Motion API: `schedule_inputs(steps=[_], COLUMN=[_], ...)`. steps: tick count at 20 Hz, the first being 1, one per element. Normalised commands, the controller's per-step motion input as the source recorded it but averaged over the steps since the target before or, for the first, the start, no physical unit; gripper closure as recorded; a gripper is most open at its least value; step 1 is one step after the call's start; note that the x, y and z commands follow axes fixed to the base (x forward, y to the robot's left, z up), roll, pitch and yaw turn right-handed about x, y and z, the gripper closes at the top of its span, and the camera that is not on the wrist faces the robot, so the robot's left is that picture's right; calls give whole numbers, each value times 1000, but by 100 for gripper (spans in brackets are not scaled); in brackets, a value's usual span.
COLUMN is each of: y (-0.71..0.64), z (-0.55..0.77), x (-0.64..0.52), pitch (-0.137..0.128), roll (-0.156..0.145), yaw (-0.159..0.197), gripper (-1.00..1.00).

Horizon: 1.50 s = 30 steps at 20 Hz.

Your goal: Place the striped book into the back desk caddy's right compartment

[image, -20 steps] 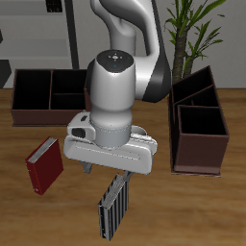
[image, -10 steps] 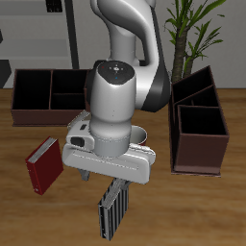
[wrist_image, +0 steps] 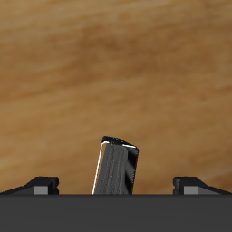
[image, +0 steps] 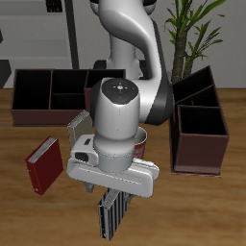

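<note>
The striped book [image: 112, 217] stands upright near the table's front edge, black and grey stripes showing. My gripper [image: 106, 192] hangs right above its top edge, open. In the wrist view the book [wrist_image: 118, 169] rises between the two fingertips [wrist_image: 41, 185], which stand wide apart and clear of it. The back desk caddy [image: 50, 94] lies broadside at the table's back, partly hidden by the arm. Its right compartment [image: 31, 92] is the smaller end section by the arm, with nothing in it.
A red book [image: 43, 164] leans beside the gripper. A plain grey book [image: 77, 124] stands behind it, close to the arm. A second caddy [image: 198, 127] sits end-on at the other side, before a potted plant [image: 192, 29]. A dark red mug [image: 141, 146] peeks from behind the hand.
The hand has come down and toward the table's front edge, ending just above the striped book. The book has not moved, and the fingers stay apart.
</note>
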Motion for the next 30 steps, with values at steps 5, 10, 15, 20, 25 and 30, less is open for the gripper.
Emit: schedule_inputs(steps=[5, 10, 15, 20, 25, 30], y=[-29, -93, -99, 25, 62, 111], z=[-391, -282, -67, 142, 515, 743], x=[57, -57, -94, -181, -265, -476], pitch=[69, 33, 19, -10, -28, -6], roll=[3, 3, 2, 18, 4, -11], yaw=[-45, 5, -54, 18, 7, 17], gripper=[-100, 100, 100, 100, 100, 100])
